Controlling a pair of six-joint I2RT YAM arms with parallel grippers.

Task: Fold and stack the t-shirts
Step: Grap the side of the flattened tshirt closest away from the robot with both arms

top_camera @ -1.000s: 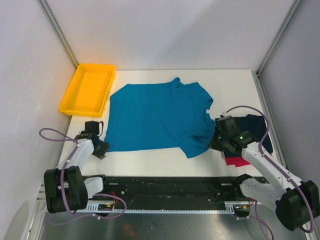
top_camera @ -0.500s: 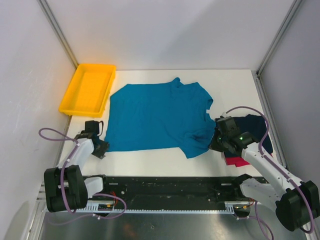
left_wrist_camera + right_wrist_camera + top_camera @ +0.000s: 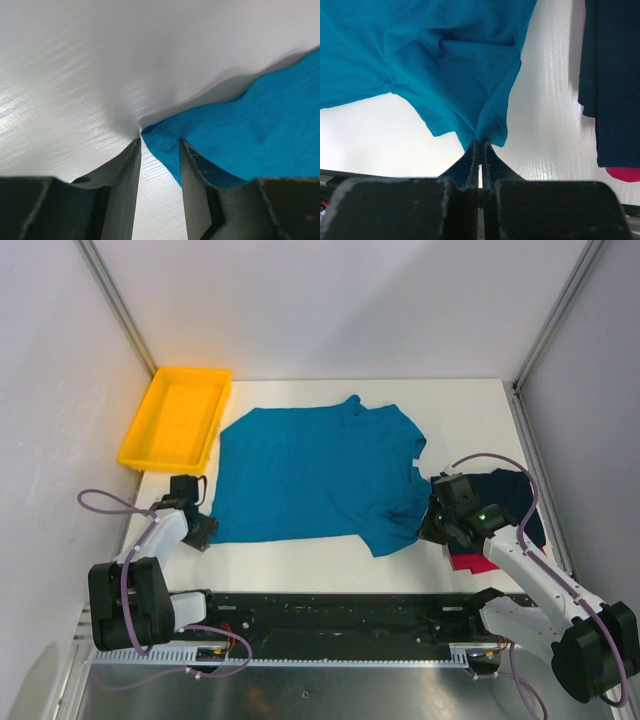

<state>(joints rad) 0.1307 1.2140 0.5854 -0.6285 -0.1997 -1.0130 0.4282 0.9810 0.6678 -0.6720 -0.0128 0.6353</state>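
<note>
Teal cloth covers the middle of the white table (image 3: 470, 410): the teal t-shirt (image 3: 310, 475) lies spread flat, collar toward the right. My right claw (image 3: 480, 145) is pinched tight on the hem of its near-right sleeve. My left claw (image 3: 159, 142) sits low at the shirt's near-left corner, jaws parted, the corner at their tips and not gripped. Just beside my right claw, the navy t-shirt (image 3: 512, 495) lies over the red-pink t-shirt (image 3: 466, 562). The yellow tray (image 3: 175, 420) sits far left.

Yellow tray (image 3: 175, 425) at far-left corner, white table (image 3: 470, 420).
</note>
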